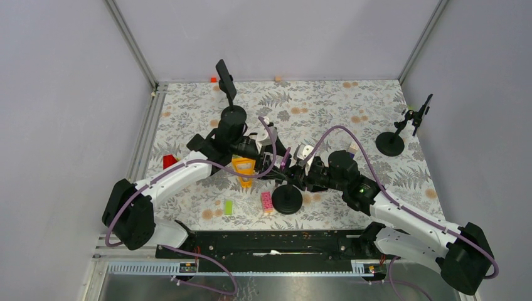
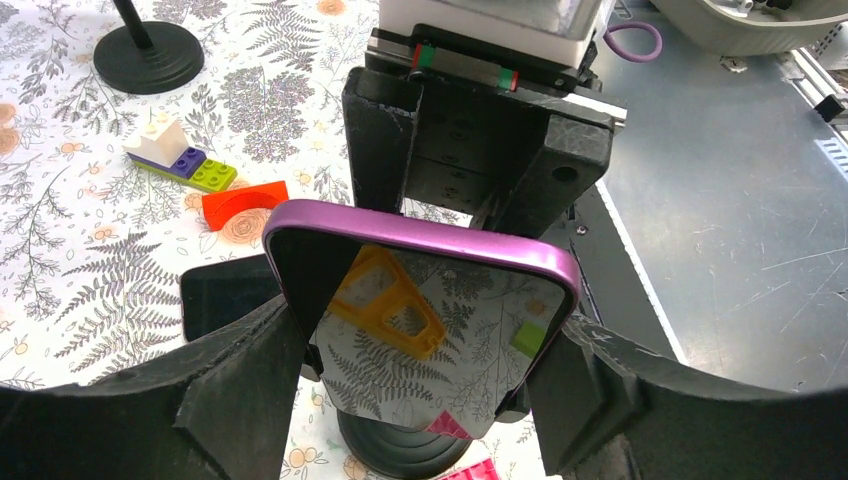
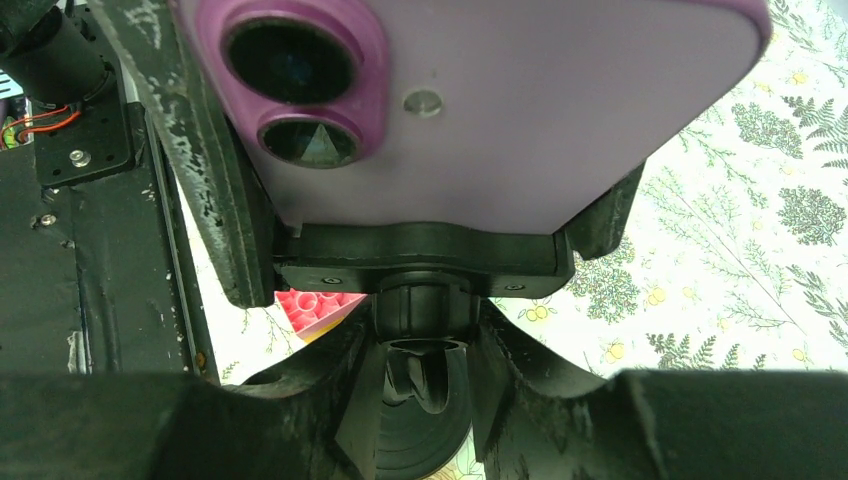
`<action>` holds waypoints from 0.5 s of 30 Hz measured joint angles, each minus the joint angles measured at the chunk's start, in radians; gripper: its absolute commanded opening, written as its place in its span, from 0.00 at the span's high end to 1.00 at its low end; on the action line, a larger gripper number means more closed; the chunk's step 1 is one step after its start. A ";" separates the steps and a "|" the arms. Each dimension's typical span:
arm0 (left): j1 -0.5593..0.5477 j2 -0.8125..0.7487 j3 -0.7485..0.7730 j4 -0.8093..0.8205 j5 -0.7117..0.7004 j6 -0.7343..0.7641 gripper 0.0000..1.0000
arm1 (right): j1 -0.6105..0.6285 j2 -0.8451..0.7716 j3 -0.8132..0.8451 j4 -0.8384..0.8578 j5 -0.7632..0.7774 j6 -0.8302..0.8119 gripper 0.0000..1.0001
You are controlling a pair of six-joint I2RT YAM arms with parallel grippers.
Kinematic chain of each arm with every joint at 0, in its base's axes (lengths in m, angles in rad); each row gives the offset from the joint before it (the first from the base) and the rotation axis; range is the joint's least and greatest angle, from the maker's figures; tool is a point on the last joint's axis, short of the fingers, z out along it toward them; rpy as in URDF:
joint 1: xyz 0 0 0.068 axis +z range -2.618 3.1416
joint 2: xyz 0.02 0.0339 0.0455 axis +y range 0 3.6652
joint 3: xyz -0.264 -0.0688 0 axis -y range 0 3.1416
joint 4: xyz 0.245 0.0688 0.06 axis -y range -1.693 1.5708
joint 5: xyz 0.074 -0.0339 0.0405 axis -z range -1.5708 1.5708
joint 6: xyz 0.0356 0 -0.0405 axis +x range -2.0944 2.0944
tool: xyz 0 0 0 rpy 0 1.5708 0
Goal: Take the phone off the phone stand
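Room: plain grey walls point(image 1: 270, 37) close in the back and both sides.
Tabletop: the tabletop point(image 1: 351, 100) wears a fern-and-flower print. Small toy bricks are scattered across it, among them an orange piece point(image 1: 243, 170) and a pink brick point(image 1: 266, 202). Two spare stands, back left point(image 1: 226, 94) and far right point(image 1: 392, 143), are well apart from the work.
Phone: the purple-cased phone point(image 2: 420, 250) sits in the cradle of the phone stand point(image 1: 287, 199), mid-tabletop near the front.
Left claw: the left claw point(image 2: 430, 330) is spread wide, with a finger against each long edge of the phone above the cradle.
Right claw: the right claw point(image 3: 425, 350) is narrow, closed on the stand's neck just under the cradle.
Step in hand: drawing the phone out of the cradle; it is not yet free.
Doing it well: pull along the phone's own length, away from the cradle, without twisting. Keep the right claw firm so the base neither tips nor lifts. Squeeze the edges only, and go slowly until the cradle lets go.
Risk: a sideways tug could drag the stand over the cloth or let the phone slip.
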 measured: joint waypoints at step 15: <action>0.002 -0.009 -0.046 0.076 0.027 0.004 1.00 | 0.003 -0.001 -0.005 0.000 -0.003 0.000 1.00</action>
